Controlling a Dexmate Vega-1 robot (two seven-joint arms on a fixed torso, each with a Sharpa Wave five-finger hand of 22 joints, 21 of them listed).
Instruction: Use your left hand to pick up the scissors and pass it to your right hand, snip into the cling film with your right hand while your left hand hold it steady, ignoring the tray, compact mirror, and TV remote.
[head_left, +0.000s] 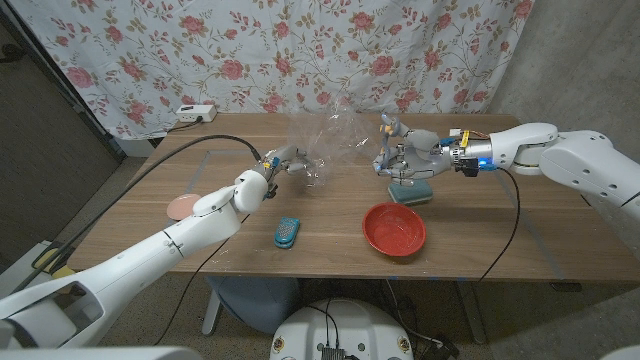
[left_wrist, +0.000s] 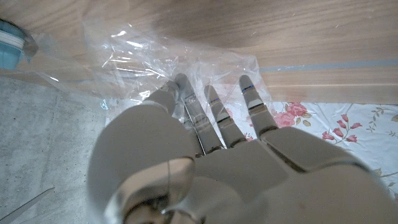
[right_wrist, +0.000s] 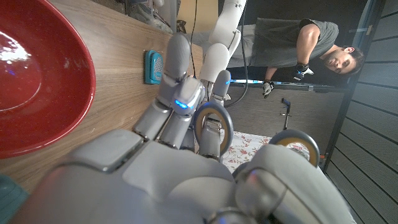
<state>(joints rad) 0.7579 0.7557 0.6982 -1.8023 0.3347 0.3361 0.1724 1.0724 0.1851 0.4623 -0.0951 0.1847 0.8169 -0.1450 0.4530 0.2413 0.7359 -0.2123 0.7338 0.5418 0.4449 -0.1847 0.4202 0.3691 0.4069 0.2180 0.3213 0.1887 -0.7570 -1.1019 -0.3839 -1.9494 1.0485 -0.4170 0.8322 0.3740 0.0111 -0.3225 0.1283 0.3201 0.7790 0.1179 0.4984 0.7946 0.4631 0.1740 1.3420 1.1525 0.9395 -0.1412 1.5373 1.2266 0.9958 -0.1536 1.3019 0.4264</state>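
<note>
Left hand (head_left: 291, 163) fingers (left_wrist: 214, 112) were pinched on the cling film (head_left: 325, 140), holding it raised above the bench (head_left: 480, 250) at upper centre of the head frame. Right hand (head_left: 405, 155) fingers (right_wrist: 177, 74) were threaded through the scissors (head_left: 388, 140) loops, gripping them just right of the film. To snip well, I'd keep the film taut and feed an edge into the blades. Film: thin, clear, crinkled, glossy. Scissor loops: grey, rounded. Red tray (head_left: 394, 229): smooth, shallow.
</note>
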